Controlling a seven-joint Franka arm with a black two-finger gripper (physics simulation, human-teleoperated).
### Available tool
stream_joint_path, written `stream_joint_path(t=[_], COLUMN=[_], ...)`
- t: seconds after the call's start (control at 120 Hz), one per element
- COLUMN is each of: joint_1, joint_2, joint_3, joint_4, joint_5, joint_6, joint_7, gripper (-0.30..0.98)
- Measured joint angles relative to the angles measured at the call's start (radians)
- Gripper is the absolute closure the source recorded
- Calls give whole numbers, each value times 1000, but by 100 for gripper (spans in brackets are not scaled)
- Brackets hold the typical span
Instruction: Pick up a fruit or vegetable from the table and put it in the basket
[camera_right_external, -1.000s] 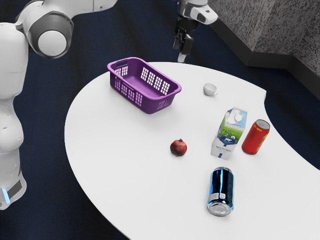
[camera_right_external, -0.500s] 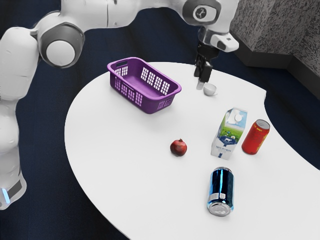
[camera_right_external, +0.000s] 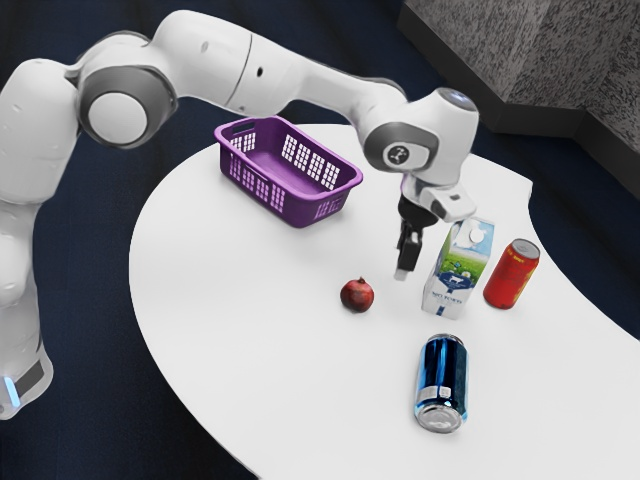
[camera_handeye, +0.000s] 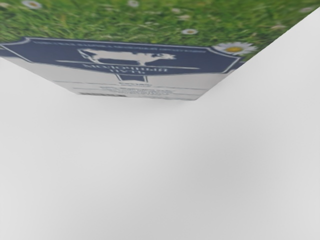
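Both pick and placement are outstanding: the pomegranate (camera_right_external: 357, 295) rests on the table (camera_right_external: 240, 310), well apart from the basket (camera_right_external: 298, 211), while the gripper (camera_right_external: 402, 274), whose open or closed state cannot be determined, is positioned near the milk carton (camera_right_external: 455, 275).

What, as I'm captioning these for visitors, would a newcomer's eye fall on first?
Probably the purple basket on the white table, and the big white arm reaching in from the exterior view's left. Next, perhaps, the red can beside the milk carton, with the small red fruit between carton and basket.
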Motion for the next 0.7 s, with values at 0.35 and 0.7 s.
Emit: stream_joint_path(t=[0.35, 0.7], joint_1=[-94, -104], joint_2=[-80, -89], joint_3=[102, 137], joint_4=[-175, -237], joint_5=[-82, -152], joint_6=[113, 137], joint_7=[29, 34], gripper=[0, 0])
